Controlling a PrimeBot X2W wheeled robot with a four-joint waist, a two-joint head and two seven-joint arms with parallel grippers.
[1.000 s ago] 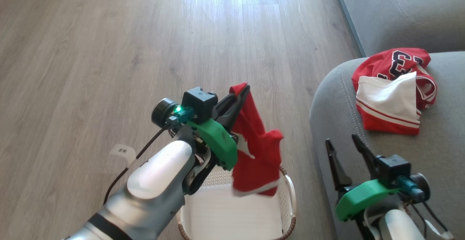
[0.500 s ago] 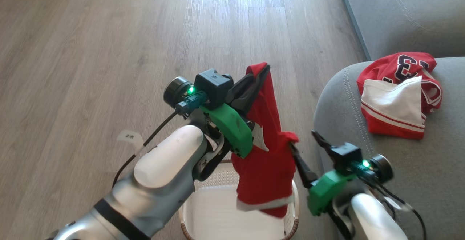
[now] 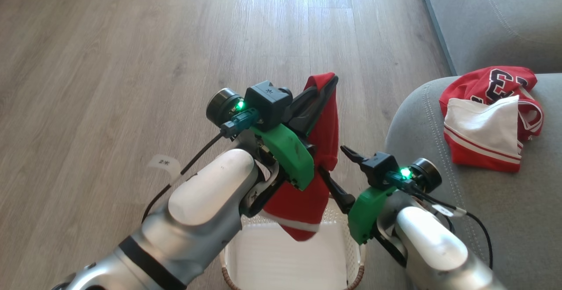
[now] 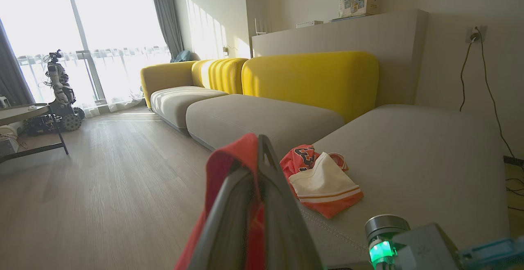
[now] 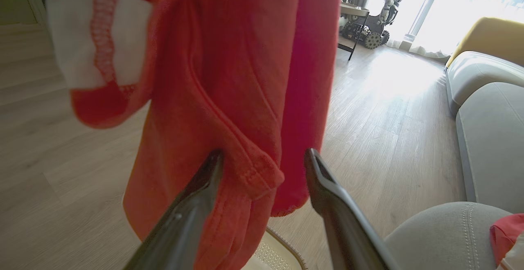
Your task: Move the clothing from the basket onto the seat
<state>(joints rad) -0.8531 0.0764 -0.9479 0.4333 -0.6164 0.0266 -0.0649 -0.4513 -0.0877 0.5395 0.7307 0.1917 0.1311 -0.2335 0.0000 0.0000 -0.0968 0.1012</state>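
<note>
Left gripper (image 3: 329,84): clamped tight on red garment (image 3: 294,206), which hangs above basket (image 3: 353,246).
Right gripper (image 5: 264,155): spread wide, one finger either side of the hanging cloth's edge.
Second garment (image 3: 483,127): lying on seat (image 3: 417,149).

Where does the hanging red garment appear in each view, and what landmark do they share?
Head view: centre, hanging red garment dangling from the shut left tool above the basket.
Left wrist view: garment at bottom centre, draped over the left tool.
Right wrist view: garment across upper left and centre.
Shared landmark: red-and-white jersey on the grey seat.
</note>
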